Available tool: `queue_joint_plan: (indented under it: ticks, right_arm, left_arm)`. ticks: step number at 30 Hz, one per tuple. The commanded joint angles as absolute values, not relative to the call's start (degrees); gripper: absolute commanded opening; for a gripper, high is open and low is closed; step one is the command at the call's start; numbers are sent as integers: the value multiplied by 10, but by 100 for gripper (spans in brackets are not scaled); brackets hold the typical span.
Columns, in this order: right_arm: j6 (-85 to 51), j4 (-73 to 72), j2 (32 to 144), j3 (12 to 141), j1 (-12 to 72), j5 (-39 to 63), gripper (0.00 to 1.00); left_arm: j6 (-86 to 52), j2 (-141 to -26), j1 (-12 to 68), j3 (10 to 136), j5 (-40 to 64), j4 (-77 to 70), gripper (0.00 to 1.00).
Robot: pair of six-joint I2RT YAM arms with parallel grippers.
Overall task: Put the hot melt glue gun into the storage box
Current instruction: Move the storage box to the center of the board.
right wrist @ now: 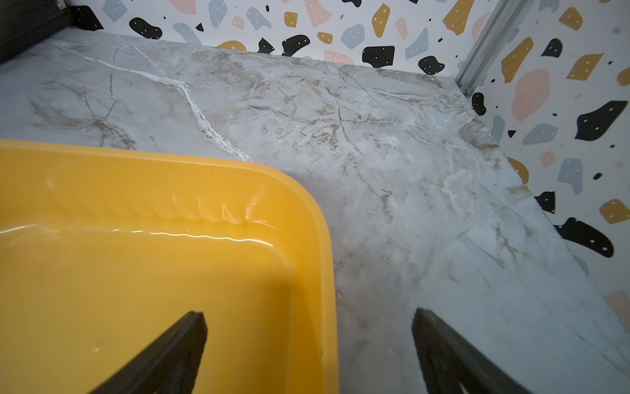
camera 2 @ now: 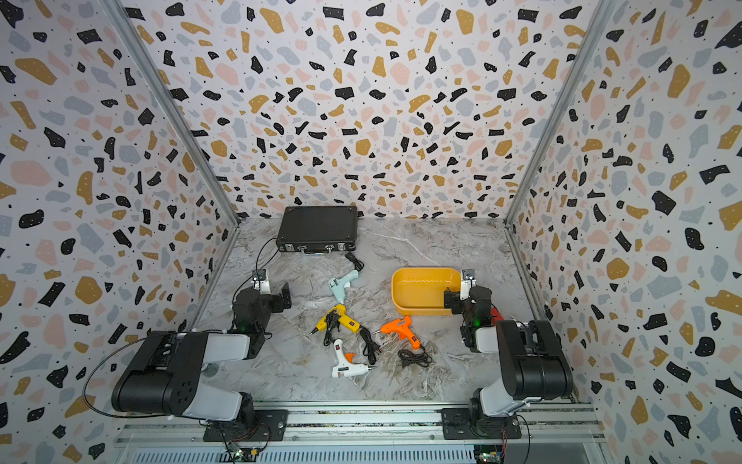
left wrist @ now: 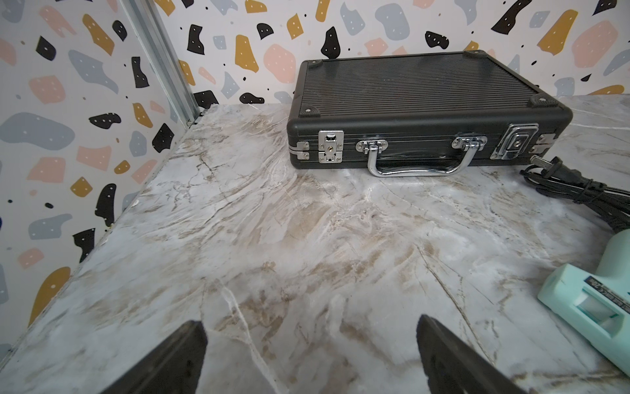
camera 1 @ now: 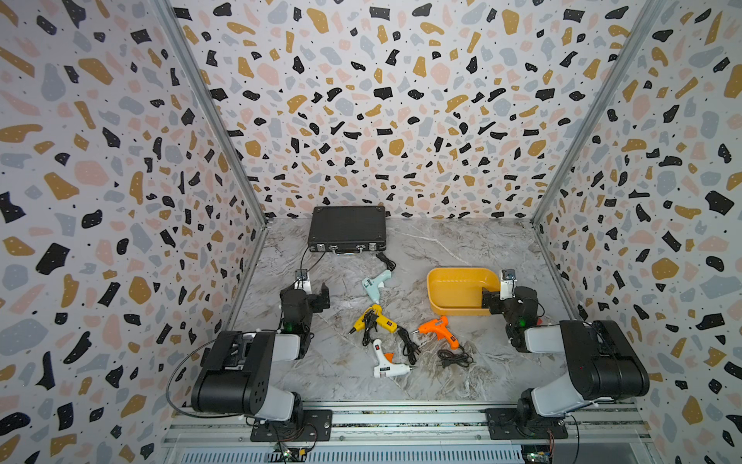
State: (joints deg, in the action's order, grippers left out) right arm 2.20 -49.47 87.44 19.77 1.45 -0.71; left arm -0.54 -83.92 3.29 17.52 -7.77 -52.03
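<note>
Several hot melt glue guns lie mid-table in both top views: a mint one [camera 1: 375,286], a yellow one [camera 1: 373,319], an orange one [camera 1: 437,331] and a white one [camera 1: 385,359]. The storage box [camera 1: 453,287] is a yellow tray at the right with nothing in it. My left gripper [camera 1: 321,297] hovers open over bare marble, left of the mint gun [left wrist: 589,300]. My right gripper [right wrist: 310,341] is open astride the tray's right wall [right wrist: 327,256], one finger above the inside and one outside. Neither gripper holds anything.
A closed black briefcase [camera 1: 347,229] with metal latches sits at the back left. Black power cords trail from the guns, with a coil [camera 1: 453,355] by the orange gun and a plug [left wrist: 552,170] near the briefcase. Patterned walls enclose three sides.
</note>
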Motion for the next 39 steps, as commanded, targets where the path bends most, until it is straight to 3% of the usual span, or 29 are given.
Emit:
queue_joint_plan:
  ticks: [1, 15, 17, 21, 24, 26, 33, 39]
  right_arm:
    - [25, -495, 867, 206, 13, -5, 99]
    - [21, -494, 862, 206, 14, -19, 99]
    - [17, -412, 823, 235, 21, -54, 99]
    - [14, -69, 796, 428, 57, -122, 99]
    - [-10, 16, 819, 519, 69, -205, 99]
    - [-55, 77, 827, 565, 69, -231, 99]
    - [-145, 411, 955, 782, 69, -128, 99]
    - [-174, 485, 992, 816, 52, -55, 92]
  left_arm:
    - [5, -840, 35, 171, -80, -553, 100]
    - [-20, -827, -8, 183, -3, -511, 100]
    - [-12, -814, -7, 194, 18, -484, 100]
    - [7, -785, -6, 276, 76, -309, 100]
    - [-29, -809, -4, 433, 56, -56, 100]
    - [-48, -810, -4, 479, 52, -28, 100]
    - [-131, -807, 27, 615, 19, 161, 93]
    - [-154, -784, 58, 652, 0, 327, 83]
